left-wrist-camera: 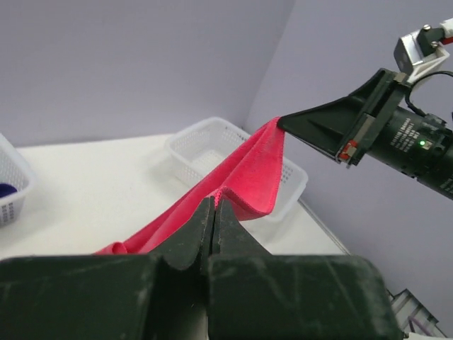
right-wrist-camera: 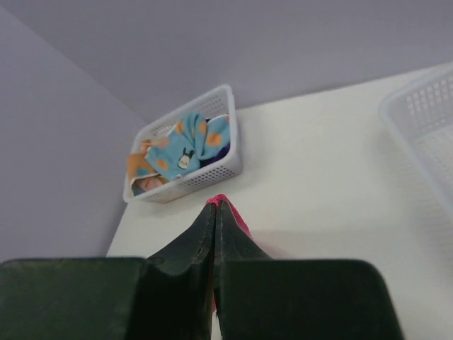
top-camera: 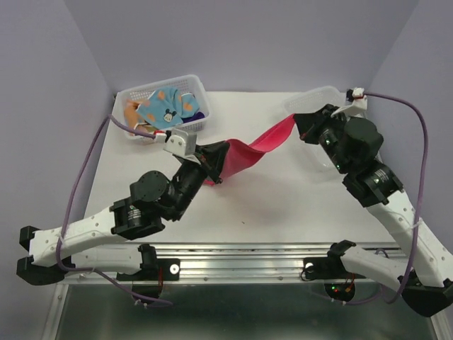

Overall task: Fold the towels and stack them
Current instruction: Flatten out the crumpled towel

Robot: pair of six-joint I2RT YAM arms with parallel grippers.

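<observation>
A bright pink-red towel (top-camera: 253, 150) hangs stretched in the air between my two grippers, above the middle of the table. My left gripper (top-camera: 221, 160) is shut on its lower left corner; in the left wrist view the towel (left-wrist-camera: 241, 177) runs from my closed tips (left-wrist-camera: 214, 204) up to the right gripper (left-wrist-camera: 283, 122). My right gripper (top-camera: 297, 118) is shut on the upper right corner; only a sliver of towel (right-wrist-camera: 241, 221) shows past its tips (right-wrist-camera: 215, 204). A light blue spotted towel (top-camera: 168, 105), a peach-orange one (top-camera: 133, 110) and a dark purple one (top-camera: 199, 115) lie in the left basket.
A white perforated basket (top-camera: 192, 88) stands at the back left of the white table (top-camera: 269, 205). A second white basket (top-camera: 315, 95) stands at the back right, partly under my right arm; it shows empty in the left wrist view (left-wrist-camera: 205, 145). Purple walls enclose the table.
</observation>
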